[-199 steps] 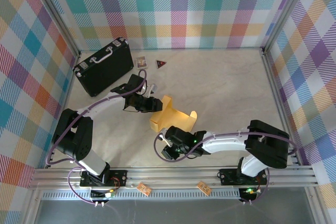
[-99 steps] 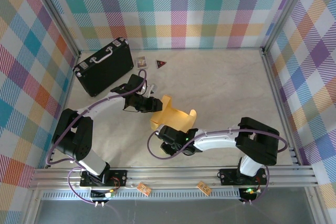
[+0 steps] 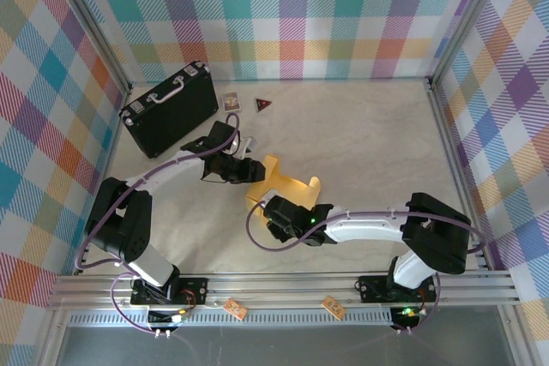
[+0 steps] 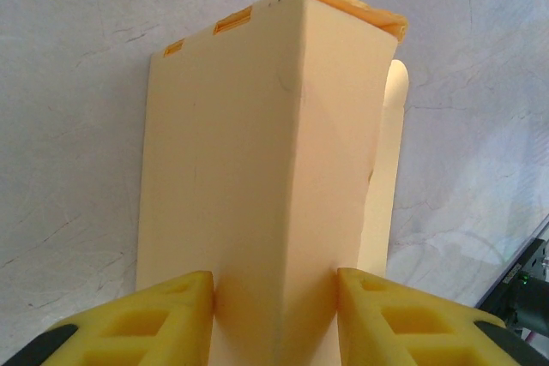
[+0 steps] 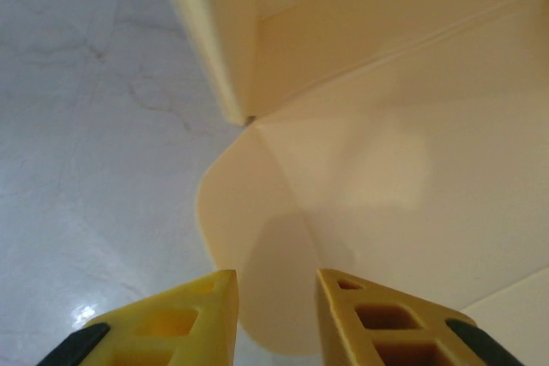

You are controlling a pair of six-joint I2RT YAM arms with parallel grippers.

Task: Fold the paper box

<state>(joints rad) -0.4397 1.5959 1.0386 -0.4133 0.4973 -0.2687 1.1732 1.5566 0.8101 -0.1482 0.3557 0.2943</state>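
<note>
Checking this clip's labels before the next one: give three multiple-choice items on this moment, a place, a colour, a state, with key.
1. Where is the black case relative to the paper box? A) farther back, to the left B) nearer, to the right C) on top of it
2. What colour is the paper box? A) blue B) white C) mustard yellow
3. What is the left gripper doing? A) hanging open over bare table B) shut on an upright panel of the paper box C) shut on the case's handle
Key: 1 A, the top view puts it back left; 2 C, yellow in the top view; 3 B, its fingers flank and touch the panel.
</note>
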